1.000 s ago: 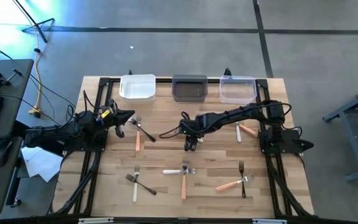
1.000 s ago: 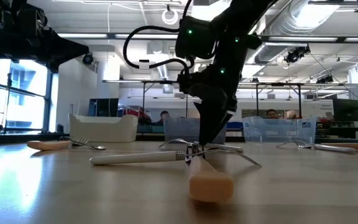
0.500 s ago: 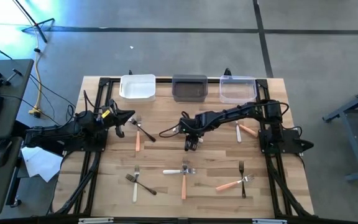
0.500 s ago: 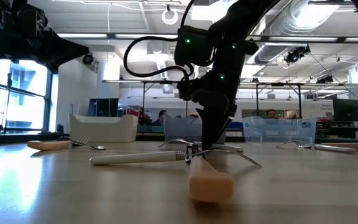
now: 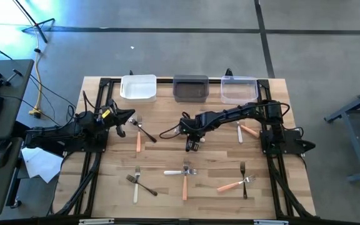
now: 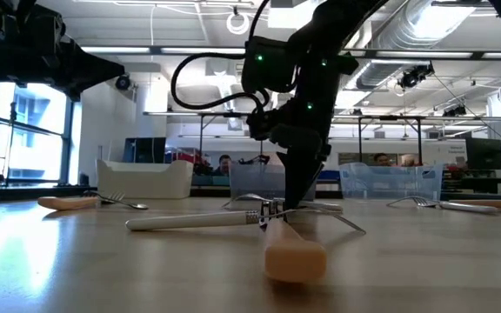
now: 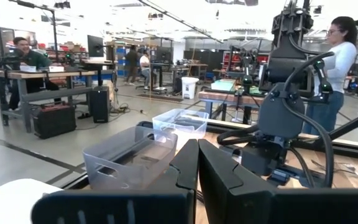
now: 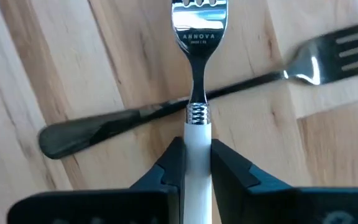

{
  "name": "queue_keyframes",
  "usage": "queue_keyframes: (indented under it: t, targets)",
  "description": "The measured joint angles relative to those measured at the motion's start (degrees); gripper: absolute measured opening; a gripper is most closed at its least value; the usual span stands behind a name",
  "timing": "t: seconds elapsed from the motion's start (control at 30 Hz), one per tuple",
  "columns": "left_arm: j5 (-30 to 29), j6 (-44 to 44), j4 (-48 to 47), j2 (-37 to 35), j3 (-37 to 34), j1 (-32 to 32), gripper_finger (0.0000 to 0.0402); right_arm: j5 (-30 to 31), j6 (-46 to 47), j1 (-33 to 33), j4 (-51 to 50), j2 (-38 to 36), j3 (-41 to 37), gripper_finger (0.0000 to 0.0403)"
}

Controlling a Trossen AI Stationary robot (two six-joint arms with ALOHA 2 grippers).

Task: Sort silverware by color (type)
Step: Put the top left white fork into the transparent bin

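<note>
My right gripper point(image 8: 196, 163) is pinching the white fork point(image 8: 196, 134) at frame centre; crossing the black fork point(image 8: 166, 112), it risks dragging it; my left gripper point(image 7: 197, 163) is idling closed.

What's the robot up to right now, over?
Right hand closed on white-handled fork. It lies across a black-handled fork. Left hand shut, idle.

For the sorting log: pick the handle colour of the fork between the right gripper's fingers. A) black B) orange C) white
C: in the right wrist view the right gripper closes on the white fork, which lies across a black fork.
</note>
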Motion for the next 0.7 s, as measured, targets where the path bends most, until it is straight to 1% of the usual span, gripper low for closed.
queue_keyframes:
  t: [0.23,0.37,0.43,0.5,0.57,0.63,0.7]
  targets:
    - [0.0,0.0,0.0,0.0,0.0,0.0,0.0003,-0.1,-0.2,-0.1,-8.2,0.1,6.1,0.0044]
    - [0.0,-0.4,-0.2,0.0,0.0,0.0,0.0003,0.3,-1.8,0.0,-13.0,0.0,11.4,0.0044]
    - [0.0,-0.4,-0.3,0.0,0.0,0.0,0.0003,1.4,-2.7,0.0,-17.2,0.0,14.3,0.0044]
    - [0.0,-0.4,-0.5,0.0,0.0,0.0,0.0003,4.0,-3.7,0.0,-21.6,-0.6,17.0,0.0044]
    - [0.0,-0.4,-0.5,0.0,0.0,0.0,0.0003,7.8,-3.7,-0.2,-26.6,-2.6,18.0,0.0044]
    - [0.1,-0.3,-0.5,0.0,0.0,0.0,0.0003,12.0,-2.7,-1.2,-32.3,-6.1,17.5,0.0044]
    - [0.1,-0.1,-0.5,0.0,0.0,0.0,0.0003,16.4,-0.3,-3.1,-37.0,-11.2,15.6,0.0044]
